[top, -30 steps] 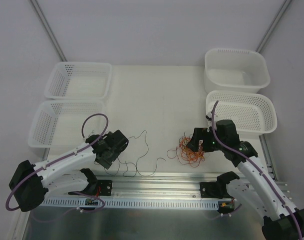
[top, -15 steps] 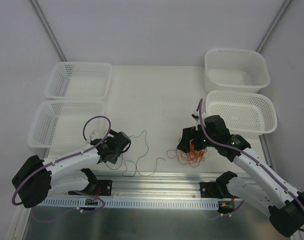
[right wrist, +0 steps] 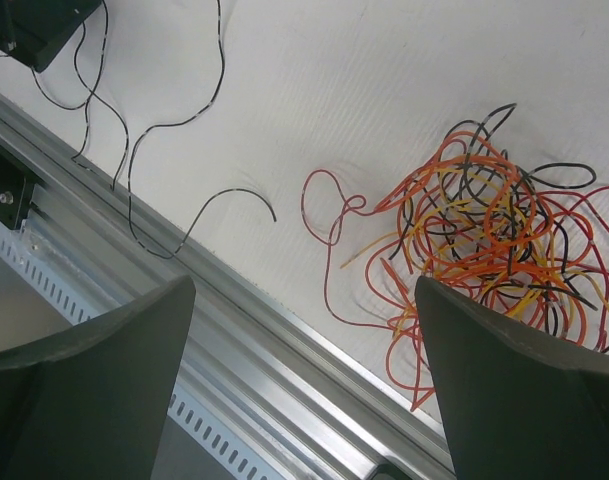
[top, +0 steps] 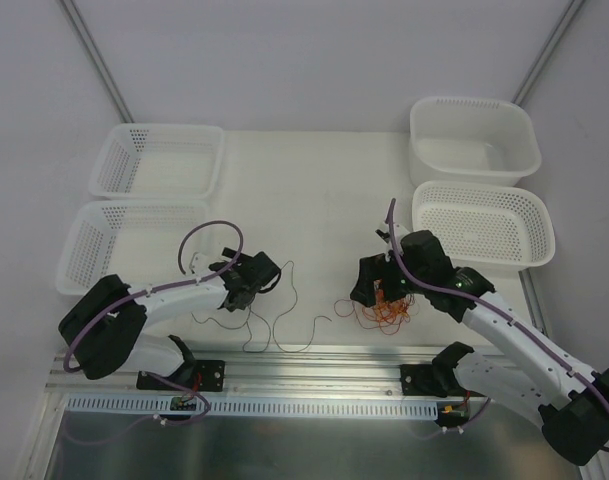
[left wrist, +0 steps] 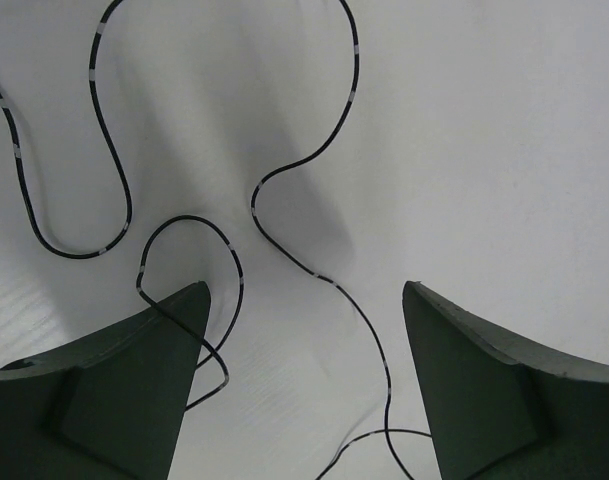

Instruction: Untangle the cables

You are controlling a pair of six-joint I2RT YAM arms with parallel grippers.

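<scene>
1. Left gripper (left wrist: 304, 300) sits low over the white surface (left wrist: 504, 120), spread wide and pinching nothing.
2. Right between its fingers runs a thin black curly wire (left wrist: 254, 200), looping away ahead and off to its left.
3. Over to the right gripper (right wrist: 304, 290): it is spread wide too and holds nothing.
4. Below it lies a ribbed aluminium rail (right wrist: 234, 340).
5. Ahead, just off its right finger, a tangled clump of orange, red, black and pale yellow wires (right wrist: 484, 230) lies on the surface.
</scene>
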